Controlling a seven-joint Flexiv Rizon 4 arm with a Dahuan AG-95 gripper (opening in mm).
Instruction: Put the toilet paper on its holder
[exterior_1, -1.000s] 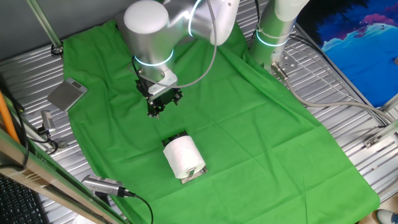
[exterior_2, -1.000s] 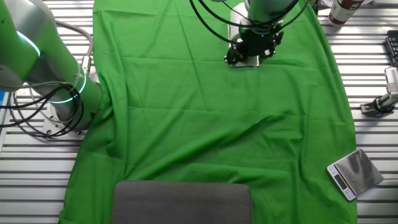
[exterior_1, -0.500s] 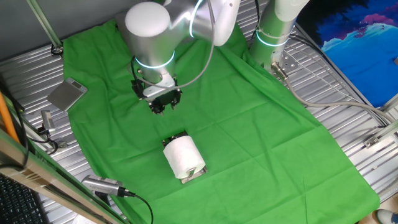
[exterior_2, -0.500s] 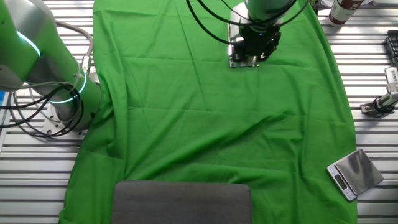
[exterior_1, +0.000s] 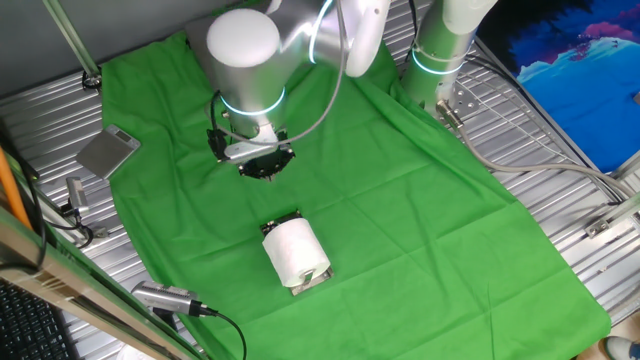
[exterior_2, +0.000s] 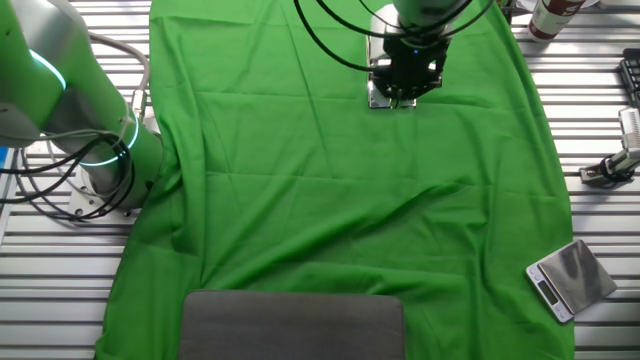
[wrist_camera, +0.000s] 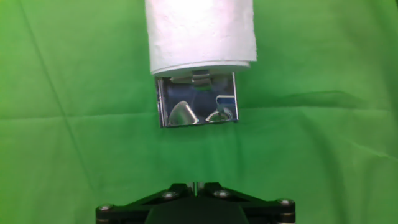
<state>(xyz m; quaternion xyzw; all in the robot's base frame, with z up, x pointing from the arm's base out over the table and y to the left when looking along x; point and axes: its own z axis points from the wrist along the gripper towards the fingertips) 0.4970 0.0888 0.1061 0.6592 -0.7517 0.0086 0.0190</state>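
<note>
Jaws: empty, pressed together; gripper (exterior_1: 263, 168) hangs apart from roll | toilet paper (exterior_1: 295, 253) ahead of jaws, seated over chrome holder (wrist_camera: 198, 106) on green cloth (exterior_1: 420, 220) | step: looks finished; next, a clean retreat | hidden: holder's bar under roll

Two fixed cameras look down from opposite sides, far off, sharing the green cloth (exterior_1: 400, 200). Hand camera faces straight down, close over the toilet paper (wrist_camera: 200, 34).
</note>
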